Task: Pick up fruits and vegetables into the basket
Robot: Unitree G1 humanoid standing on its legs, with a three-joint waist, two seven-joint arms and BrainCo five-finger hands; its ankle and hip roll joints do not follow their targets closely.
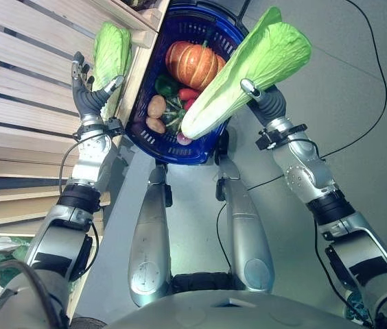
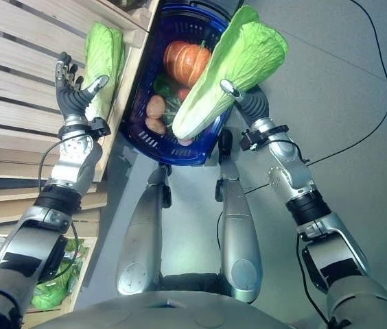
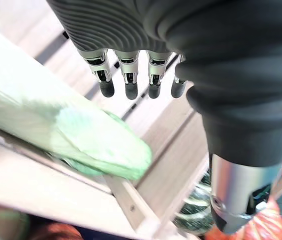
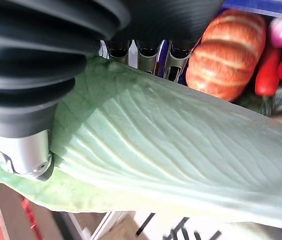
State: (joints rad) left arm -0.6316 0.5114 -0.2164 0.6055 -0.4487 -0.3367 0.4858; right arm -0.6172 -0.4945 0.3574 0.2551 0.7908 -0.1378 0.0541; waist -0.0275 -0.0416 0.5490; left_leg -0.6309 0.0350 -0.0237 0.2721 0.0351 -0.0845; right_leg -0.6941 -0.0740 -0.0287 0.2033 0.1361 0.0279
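Holding a cabbage above the basket, ready to lower it in.

Clamped in the right hand (image 1: 261,96), fingers behind the leaf and thumb across its front, the long cabbage (image 1: 248,68) hangs slanted over the blue basket (image 1: 145,140), its pale stem end pointing near-left and down toward the pumpkin (image 1: 193,63), peppers and potatoes already inside. I judge the drop needs only a short move left and down. The left hand (image 1: 87,92) hovers raised with fingers apart, just beside a second cabbage (image 1: 111,49) lying lengthwise on the wooden slatted shelf (image 1: 22,75) at left.
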